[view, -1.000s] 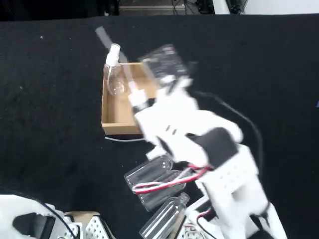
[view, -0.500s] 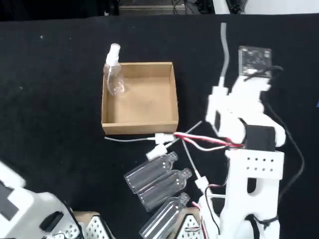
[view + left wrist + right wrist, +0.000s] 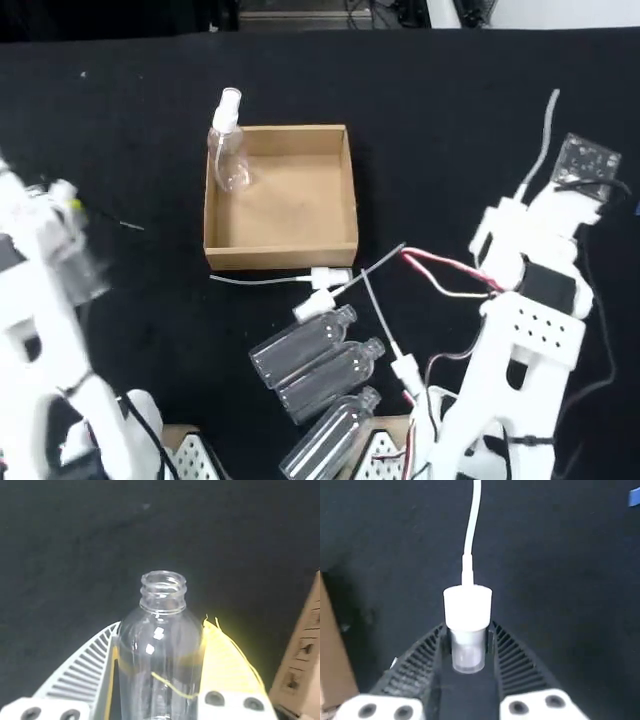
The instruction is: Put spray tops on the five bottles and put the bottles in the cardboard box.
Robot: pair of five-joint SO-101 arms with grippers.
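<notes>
My left gripper [image 3: 162, 628] is shut on a clear open-necked bottle [image 3: 159, 645], held above the black table left of the cardboard box [image 3: 281, 196]; the high view shows that arm [image 3: 45, 290] at the far left. My right gripper [image 3: 467, 647] is shut on a white spray top [image 3: 467, 611] whose thin tube [image 3: 473, 520] points away; the high view shows it [image 3: 507, 222] to the right of the box. One bottle with a spray top [image 3: 228, 148] leans in the box's far left corner. Three open bottles [image 3: 318, 373] lie side by side in front of the box.
Two loose spray tops [image 3: 322, 288] with long tubes lie just in front of the box. Red and white cables [image 3: 440, 276] trail from the right arm toward them. The box's edge shows in both wrist views [image 3: 301, 660] [image 3: 334, 652].
The right arm swung from over the box to the right, carrying the spray top. The left arm came up at the far left with a bottle in its gripper.
</notes>
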